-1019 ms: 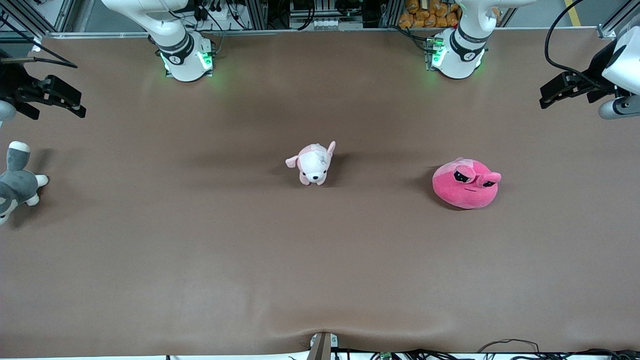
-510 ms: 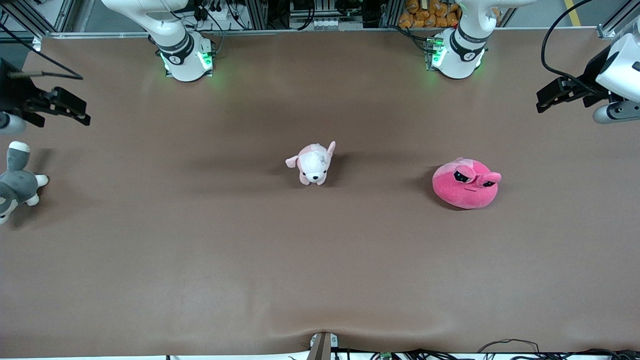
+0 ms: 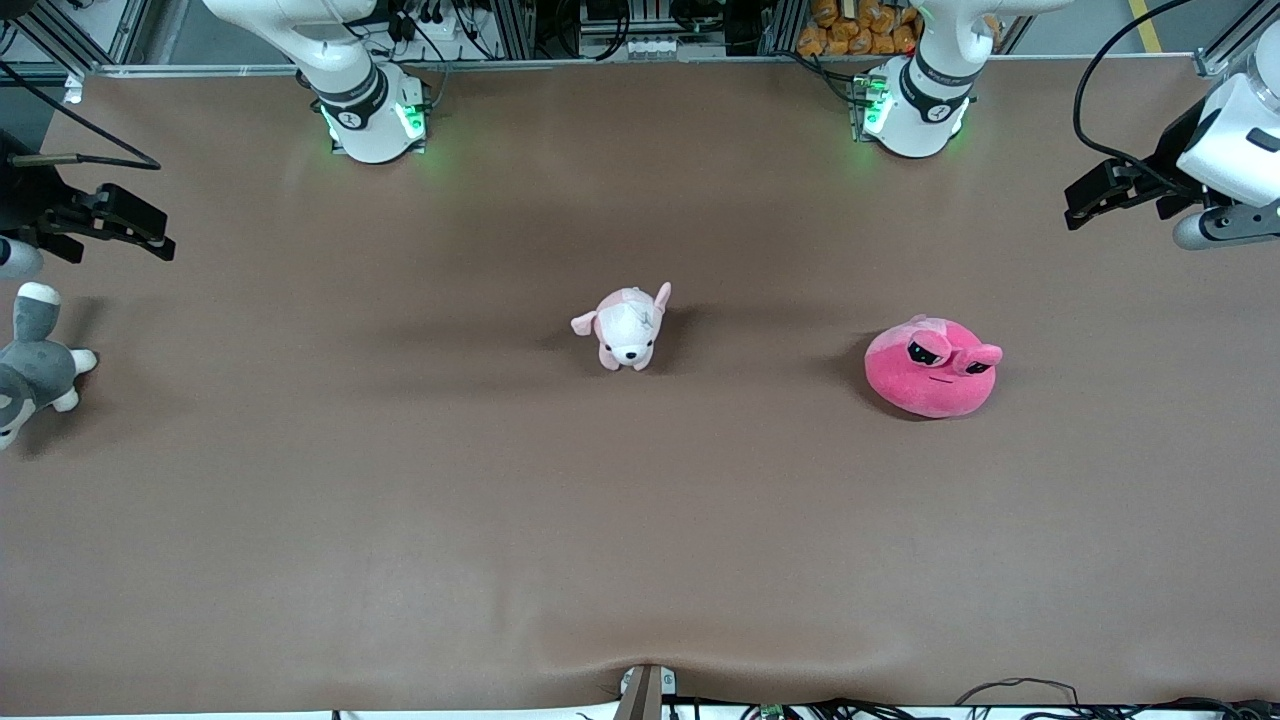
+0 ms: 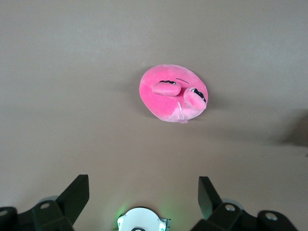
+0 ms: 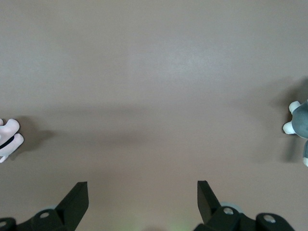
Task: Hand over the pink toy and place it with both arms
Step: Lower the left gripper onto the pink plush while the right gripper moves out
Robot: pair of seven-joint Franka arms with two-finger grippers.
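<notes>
The pink toy [image 3: 932, 367], a round hot-pink plush with two bulging half-lidded eyes, lies on the brown table toward the left arm's end. The left wrist view shows the pink toy [image 4: 173, 93] well clear of my left gripper [image 4: 143, 192], which is open and empty. In the front view my left gripper [image 3: 1092, 200] hangs high over the table's edge at the left arm's end. My right gripper [image 3: 128, 225] hangs over the right arm's end of the table, open and empty, and in its wrist view the right gripper [image 5: 142, 193] shows bare table between its fingers.
A small pale pink-and-white dog plush [image 3: 627, 327] stands mid-table. A grey-and-white plush [image 3: 30, 368] lies at the right arm's end, below my right gripper in the front view. Both arm bases [image 3: 372, 112] stand along the table's farthest edge.
My left gripper has drifted slightly inward over the table. My right gripper has dropped a little lower in the front view. The plush toys have not moved.
</notes>
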